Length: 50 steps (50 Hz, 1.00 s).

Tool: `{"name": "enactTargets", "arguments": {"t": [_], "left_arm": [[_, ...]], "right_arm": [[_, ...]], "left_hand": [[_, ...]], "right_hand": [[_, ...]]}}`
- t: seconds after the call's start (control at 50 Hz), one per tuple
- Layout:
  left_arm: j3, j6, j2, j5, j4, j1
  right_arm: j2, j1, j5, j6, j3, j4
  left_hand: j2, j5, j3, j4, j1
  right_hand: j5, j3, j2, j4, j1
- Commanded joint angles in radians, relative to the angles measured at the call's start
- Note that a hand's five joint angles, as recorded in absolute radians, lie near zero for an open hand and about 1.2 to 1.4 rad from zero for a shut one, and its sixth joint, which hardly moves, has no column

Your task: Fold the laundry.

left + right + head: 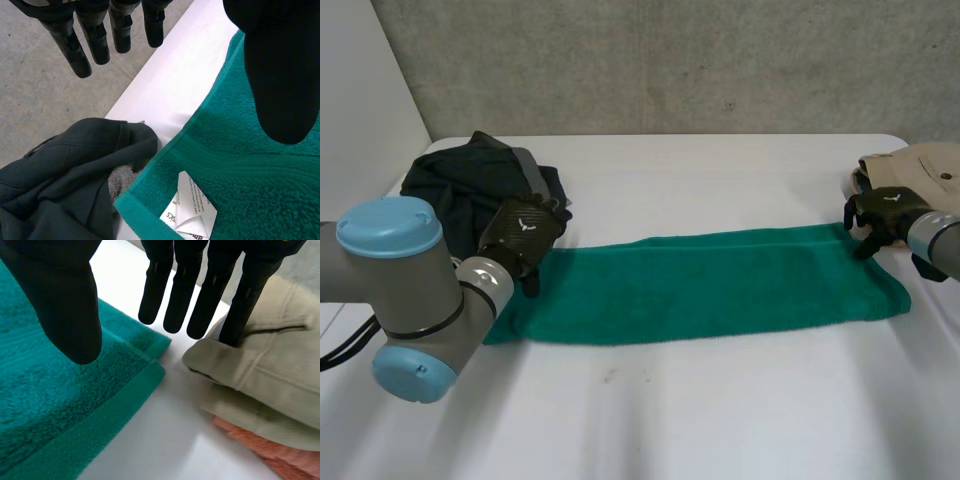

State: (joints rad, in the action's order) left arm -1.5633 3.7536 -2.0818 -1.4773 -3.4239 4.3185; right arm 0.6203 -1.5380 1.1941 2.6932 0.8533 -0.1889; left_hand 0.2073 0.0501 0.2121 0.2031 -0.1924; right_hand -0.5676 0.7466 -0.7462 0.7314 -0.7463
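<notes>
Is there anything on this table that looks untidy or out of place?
The green towel has its white care label crumpled on top at the corner beside the dark clothes heap; at its other end the layers sit slightly offset.

**Soft, even light**

The white table (720, 420) is bright and evenly lit; the green towel (720, 285) casts a thin soft shadow along its near edge. The dark garment pile (470, 185) at ten o'clock swallows detail. Beside my right hand (65, 300), a black silhouette, soft shade dims only part of the gap between towel and beige trousers (265, 370).
</notes>
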Motion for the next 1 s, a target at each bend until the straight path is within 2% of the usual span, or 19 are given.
{"name": "enactTargets", "arguments": {"t": [0.02,0.16,0.18,0.24,0.56,0.58,0.62,0.72,0.86,1.0], "left_arm": [[-0.001,0.000,-0.003,0.000,0.002,0.000],[-0.001,0.000,-0.003,0.003,0.002,0.000],[-0.003,0.000,-0.003,0.003,0.003,0.000],[-0.004,0.000,-0.003,0.006,0.003,0.000],[-0.014,0.000,0.022,0.006,0.008,0.001],[-0.014,-0.001,0.023,0.006,0.008,0.000],[-0.014,0.000,0.022,0.006,0.008,0.000],[-0.017,-0.005,0.022,0.006,0.008,-0.002],[-0.018,-0.026,0.022,0.008,0.009,-0.008],[-0.020,-0.035,0.022,0.008,0.009,-0.008]], "right_arm": [[-0.073,-0.008,-0.008,0.063,-0.072,0.003],[-0.108,-0.008,-0.015,0.071,-0.112,0.005],[-0.112,-0.008,-0.014,0.071,-0.115,0.005],[-0.120,-0.014,-0.007,0.071,-0.122,0.009],[-0.123,-0.077,0.035,0.074,-0.178,0.089],[-0.120,-0.079,0.042,0.076,-0.174,0.086],[-0.110,-0.080,0.058,0.074,-0.162,0.085],[-0.045,-0.080,0.068,0.069,-0.082,0.078],[-0.037,-0.077,0.027,0.069,-0.020,0.066],[-0.082,-0.077,0.028,0.071,-0.030,0.066]], "left_hand": [[0.018,0.001,0.013,0.022,-0.033],[0.018,0.001,0.013,0.022,-0.033],[0.018,0.001,0.013,0.022,-0.033],[0.018,0.001,0.013,0.022,-0.033],[0.015,-0.002,0.010,0.019,-0.030],[0.015,-0.002,0.010,0.019,-0.030],[0.015,-0.002,0.010,0.019,-0.030],[0.015,-0.002,0.010,0.019,-0.030],[0.015,-0.002,0.010,0.019,-0.030],[0.015,-0.002,0.010,0.019,-0.030]], "right_hand": [[-0.136,0.131,-0.131,0.146,-0.131],[-0.170,0.166,-0.166,0.181,-0.166],[-0.223,0.219,-0.219,0.234,-0.219],[-0.653,0.648,-0.649,0.663,-0.649],[-0.654,0.650,-0.650,0.665,-0.650],[-0.632,0.627,-0.628,0.643,-0.628],[-0.117,0.113,-0.113,0.128,-0.113],[0.084,-0.089,0.088,-0.073,0.088],[0.047,-0.051,0.051,-0.036,0.051],[-0.044,0.040,-0.040,0.055,-0.040]]}}
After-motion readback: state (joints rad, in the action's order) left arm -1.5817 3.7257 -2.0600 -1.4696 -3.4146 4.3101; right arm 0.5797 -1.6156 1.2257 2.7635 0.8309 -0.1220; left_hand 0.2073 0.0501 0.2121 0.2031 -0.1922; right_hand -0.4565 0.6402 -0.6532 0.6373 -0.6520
